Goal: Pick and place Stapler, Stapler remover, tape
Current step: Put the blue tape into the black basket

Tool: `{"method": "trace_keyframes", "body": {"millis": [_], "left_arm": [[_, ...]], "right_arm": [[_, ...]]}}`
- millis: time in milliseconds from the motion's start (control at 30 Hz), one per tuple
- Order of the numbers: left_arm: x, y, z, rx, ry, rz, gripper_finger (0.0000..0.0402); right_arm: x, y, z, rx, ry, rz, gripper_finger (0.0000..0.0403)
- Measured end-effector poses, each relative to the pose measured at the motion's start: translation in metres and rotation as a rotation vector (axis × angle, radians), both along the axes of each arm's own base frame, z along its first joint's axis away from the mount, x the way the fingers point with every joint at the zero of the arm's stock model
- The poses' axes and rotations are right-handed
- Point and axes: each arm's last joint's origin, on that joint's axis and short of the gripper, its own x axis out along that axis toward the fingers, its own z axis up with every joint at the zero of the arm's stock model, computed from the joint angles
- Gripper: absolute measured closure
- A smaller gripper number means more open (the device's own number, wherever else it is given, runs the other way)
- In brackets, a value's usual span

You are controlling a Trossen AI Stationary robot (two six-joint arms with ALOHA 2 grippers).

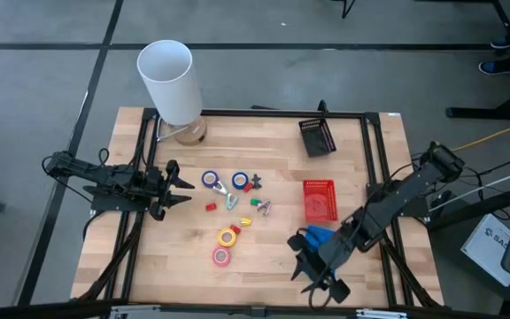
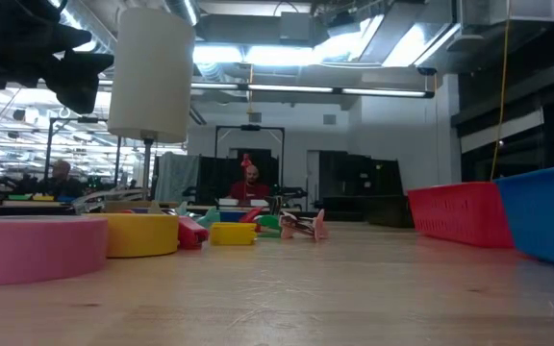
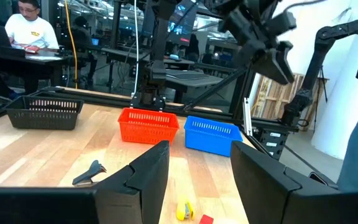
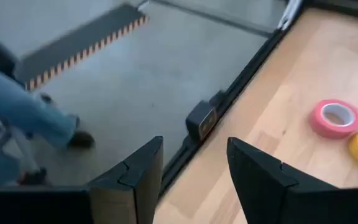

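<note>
pink tape roll [image 1: 222, 256] lies flat nearest the front edge of the surface [image 1: 264, 283], with the yellow roll [image 1: 227, 237] just beside it toward the middle. two blue rolls [image 1: 210, 180] and [image 1: 240, 181] lie side by side farther back, near the centre. small red, yellow, green and dark pieces are scattered between the rolls; which is the stapler or the remover cannot be told. red basket [image 1: 320, 199] sits right of centre, and a blue basket [image 1: 319, 237] is just in front of it, partly under the right arm. black basket [image 1: 318, 137] stands near the back right corner; a tall white cylinder [image 1: 170, 81] stands at the back left corner. left hand [image 1: 184, 189] hangs over the left side, fingers apart, holding nothing. right hand [image 1: 317, 285] hangs at the front edge, right of the pink roll, fingers likewise apart and empty. a seated person [image 3: 27, 23] shows beyond the surface.
</note>
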Motion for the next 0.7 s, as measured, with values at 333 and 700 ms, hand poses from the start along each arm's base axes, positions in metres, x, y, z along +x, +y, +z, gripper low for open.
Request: {"method": "trace_keyframes", "body": {"millis": [333, 700], "left_arm": [[0.000, 0.000, 0.000, 0.000, 0.000, 0.000, 0.0233], [0.000, 0.000, 0.000, 0.000, 0.000, 0.000, 0.0233]], "right_arm": [[0.002, 0.017, -0.034, -0.138, 0.057, 0.034, 0.0221], [-0.002, 0.013, -0.043, -0.138, 0.204, -0.079, 0.0221]]}}
